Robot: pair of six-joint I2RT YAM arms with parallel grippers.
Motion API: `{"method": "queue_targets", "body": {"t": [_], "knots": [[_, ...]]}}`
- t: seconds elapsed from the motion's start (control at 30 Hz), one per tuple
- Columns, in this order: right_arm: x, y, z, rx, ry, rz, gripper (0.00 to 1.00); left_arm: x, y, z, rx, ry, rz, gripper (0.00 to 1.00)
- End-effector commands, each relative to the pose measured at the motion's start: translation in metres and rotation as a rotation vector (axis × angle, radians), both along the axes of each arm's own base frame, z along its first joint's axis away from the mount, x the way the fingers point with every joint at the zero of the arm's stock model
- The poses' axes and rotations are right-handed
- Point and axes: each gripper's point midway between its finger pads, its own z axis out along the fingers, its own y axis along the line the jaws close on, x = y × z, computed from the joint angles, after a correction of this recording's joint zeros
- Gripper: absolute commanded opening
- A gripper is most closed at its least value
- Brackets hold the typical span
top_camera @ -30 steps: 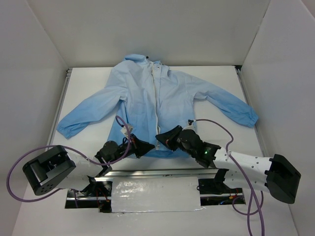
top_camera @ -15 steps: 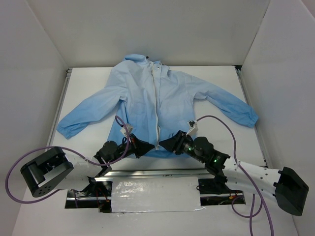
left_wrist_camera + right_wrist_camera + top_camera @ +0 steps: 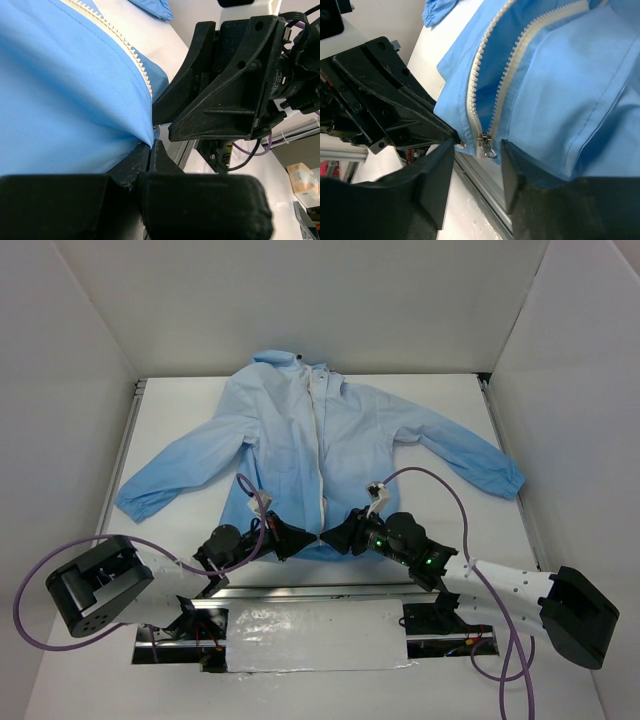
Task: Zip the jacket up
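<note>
The light-blue jacket lies spread flat, front up, with its whitish zipper strip running down the centre. My left gripper is shut on the jacket's bottom hem just left of the zipper; the left wrist view shows the fabric pinched between the closed jaws of that gripper. My right gripper is open at the hem, facing the left one. In the right wrist view the metal zipper slider hangs at the bottom of the zipper, between the spread fingers of the right gripper, not touched.
The metal rail of the table's near edge runs just under both grippers. White walls enclose the table on three sides. The jacket's sleeves reach out to left and right. A purple cable loops over the right arm.
My right gripper has stayed at the zipper's bottom end, close to the left gripper. The left gripper has stayed on the hem.
</note>
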Motion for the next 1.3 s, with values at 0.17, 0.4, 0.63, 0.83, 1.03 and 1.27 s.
{"method": "queue_targets", "body": {"t": [0.17,0.4,0.63,0.83,1.03,1.27], "knots": [[0.004,0.007,0.018,0.029,-0.079,0.029,0.41,0.002,-0.01,0.038,-0.099,-0.097,-0.027,0.0],[0.004,0.007,0.007,-0.003,-0.041,0.03,0.41,0.003,-0.01,0.039,-0.099,-0.097,-0.024,0.0],[0.006,0.002,0.0,-0.013,-0.022,-0.001,0.39,0.002,-0.011,0.041,-0.101,-0.099,-0.03,0.0],[-0.005,0.012,0.005,0.042,-0.02,0.081,0.44,0.0,-0.012,0.044,-0.116,-0.102,-0.041,0.0],[-0.011,0.012,0.006,0.09,0.023,0.094,0.47,-0.001,-0.013,0.048,-0.141,-0.1,-0.049,0.0],[-0.017,0.01,0.011,0.166,0.056,0.128,0.46,-0.004,-0.012,0.052,-0.192,-0.094,-0.059,0.0]]}}
